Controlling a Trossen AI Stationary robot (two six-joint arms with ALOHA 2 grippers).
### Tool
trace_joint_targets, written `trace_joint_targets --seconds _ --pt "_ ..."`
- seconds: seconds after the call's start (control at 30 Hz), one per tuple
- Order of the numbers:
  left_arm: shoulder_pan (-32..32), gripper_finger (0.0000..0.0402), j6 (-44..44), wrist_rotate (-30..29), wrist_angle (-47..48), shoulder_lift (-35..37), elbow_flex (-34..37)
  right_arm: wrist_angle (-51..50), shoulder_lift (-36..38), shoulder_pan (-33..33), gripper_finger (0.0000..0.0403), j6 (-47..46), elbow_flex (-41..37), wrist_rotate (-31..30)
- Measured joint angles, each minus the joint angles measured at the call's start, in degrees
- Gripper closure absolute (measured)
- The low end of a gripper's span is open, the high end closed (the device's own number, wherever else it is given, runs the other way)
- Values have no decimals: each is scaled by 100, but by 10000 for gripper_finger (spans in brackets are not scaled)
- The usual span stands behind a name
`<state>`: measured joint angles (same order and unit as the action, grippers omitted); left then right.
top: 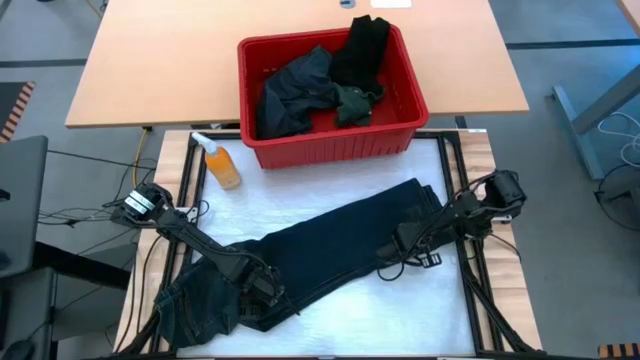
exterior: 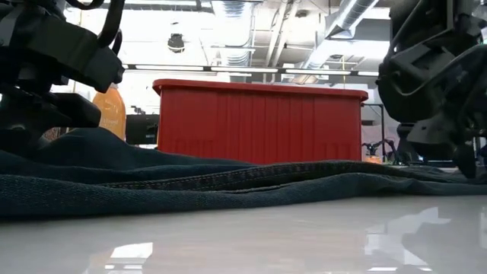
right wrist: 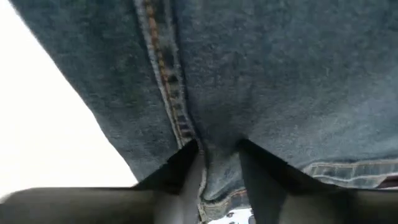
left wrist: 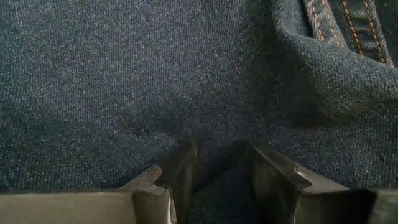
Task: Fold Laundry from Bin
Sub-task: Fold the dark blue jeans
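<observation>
Here, jeans [top: 330, 250]: lay spread diagonally across the table [top: 440, 300], in front of the bin [top: 330, 145].
Left gripper [top: 262, 288]: part open over the denim near the waist.
Right gripper [top: 400, 243]: closing on the hem seam.
Risk: a shallow bite could slip, leaving a crooked fold.
Bin: other laundry [top: 295, 95] waited inside.

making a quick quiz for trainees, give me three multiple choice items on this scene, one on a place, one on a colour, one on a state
1. Where is the orange bottle?
A. beside the bin's corner
B. in the bin
C. on the jeans

2. What colour is the bin?
A. blue
B. red
C. white

3. How are the jeans lying?
A. in the bin
B. spread on the table
C. folded square

Answers:
1 A, it stands on the table by the bin.
2 B, its walls are red.
3 B, they stretch across between the left hand and right hand, each part open at the denim.
</observation>
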<state>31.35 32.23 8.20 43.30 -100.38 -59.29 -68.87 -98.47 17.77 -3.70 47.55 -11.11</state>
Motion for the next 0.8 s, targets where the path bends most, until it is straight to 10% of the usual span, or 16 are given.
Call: trace_joint_targets --seconds 0.17,0.8 --pt "63 267 24 30 166 2 -8 -441 30 -18 381 76 124 -66" --pt "55 267 -131 -451 276 227 16 -2133 35 366 380 -824 1207 328"
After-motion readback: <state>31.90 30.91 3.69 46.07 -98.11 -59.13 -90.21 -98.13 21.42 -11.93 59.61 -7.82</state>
